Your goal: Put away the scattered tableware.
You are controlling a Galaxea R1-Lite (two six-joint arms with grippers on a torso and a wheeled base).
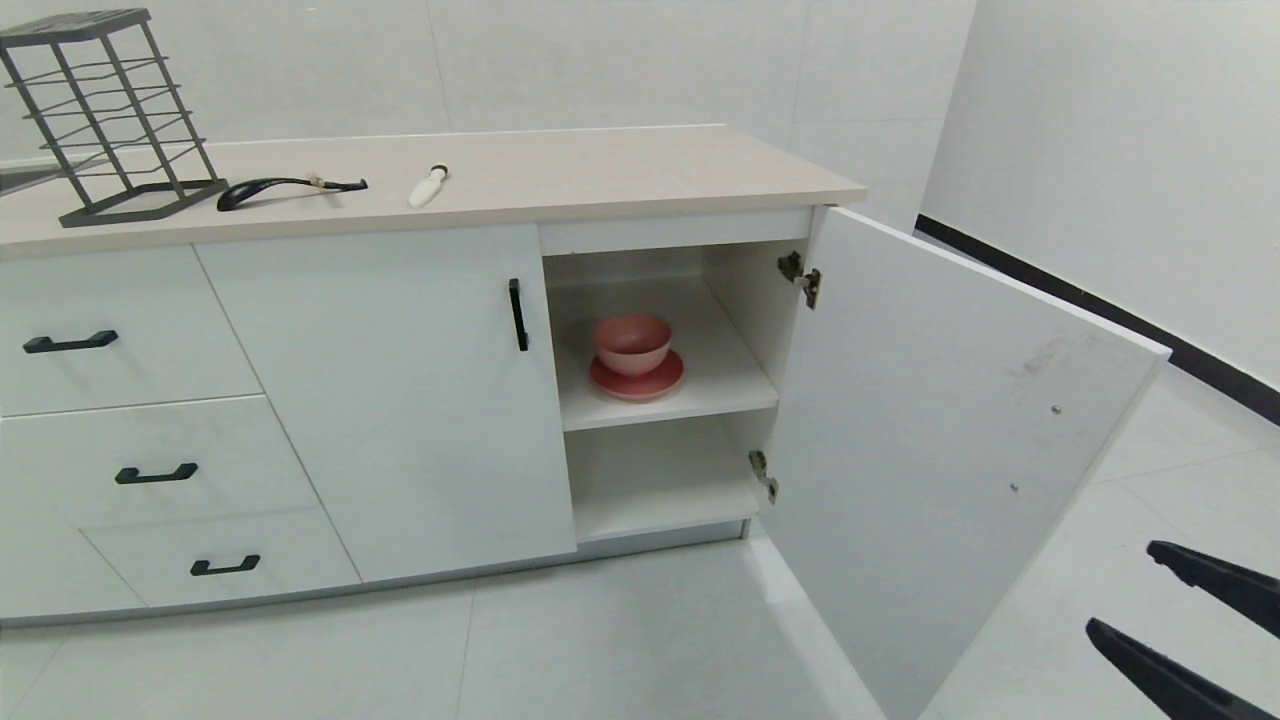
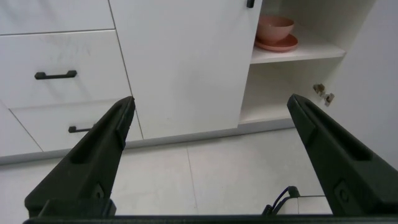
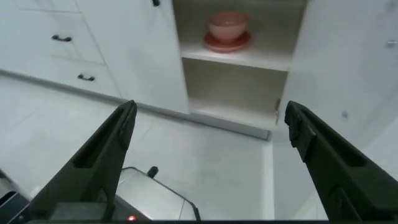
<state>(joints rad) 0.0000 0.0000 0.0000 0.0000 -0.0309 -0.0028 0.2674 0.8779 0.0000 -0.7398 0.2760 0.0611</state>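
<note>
Bowl [image 1: 632,343]: on plate [image 1: 637,378], cabinet shelf [image 1: 722,368], stacked compactly.
Spoon [image 1: 285,187]: tabletop's [image 1: 600,170] left end, unstowed.
Left end effector [image 2: 211,102]: spread wide, empty.
Right end effector [image 3: 210,107]: spread wide, empty.

Pink plate [image 1: 640,386] on upper cabinet shelf [image 1: 716,360]

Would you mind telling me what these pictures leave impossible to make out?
Head view: the wire rack is cut off by the left edge.
Every view: the closed door and shut drawers hide whatever lies behind them.
Head view: the white utensil on the counter is too small to identify.
Head view: the near wall of the bowl hides its bottom.
</note>
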